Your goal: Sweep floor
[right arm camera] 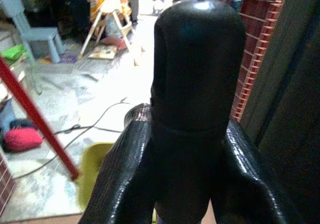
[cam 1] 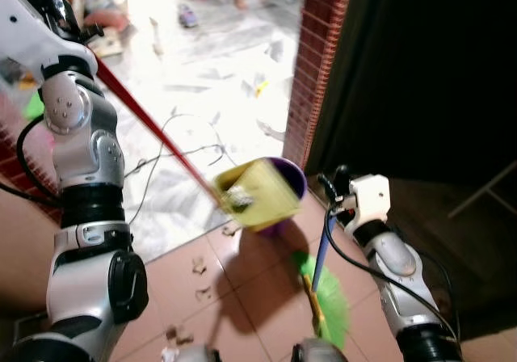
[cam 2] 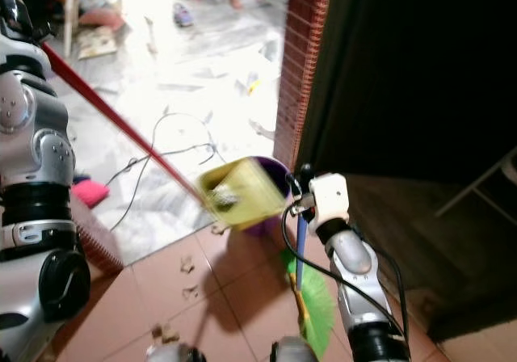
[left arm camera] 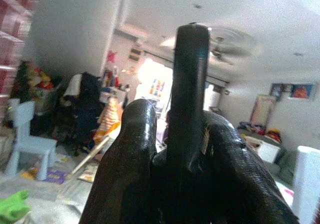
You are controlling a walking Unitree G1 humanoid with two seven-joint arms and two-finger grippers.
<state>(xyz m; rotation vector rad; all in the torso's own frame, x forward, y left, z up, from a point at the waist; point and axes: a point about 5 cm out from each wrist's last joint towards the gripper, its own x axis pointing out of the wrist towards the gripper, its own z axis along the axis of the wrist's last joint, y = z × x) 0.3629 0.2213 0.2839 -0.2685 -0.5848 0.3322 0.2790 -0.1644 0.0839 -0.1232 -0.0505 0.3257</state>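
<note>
Judging by the debris seen in the yellow dustpan [cam 1: 252, 194], lifted at frame centre over a purple bin [cam 1: 289, 186], part of the sweeping is done; scraps [cam 1: 198, 267] are left on the tiles at lower left. The red handle [cam 1: 153, 128] is clenched by the left gripper [left arm camera: 175, 149] at upper left. The broom [cam 1: 323, 293], at lower centre, is apparently grasped by the right gripper [right arm camera: 192, 149].

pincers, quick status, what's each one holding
Left pincer: shut on the dustpan's red handle.
Right pincer: shut on the broom's blue handle.
</note>
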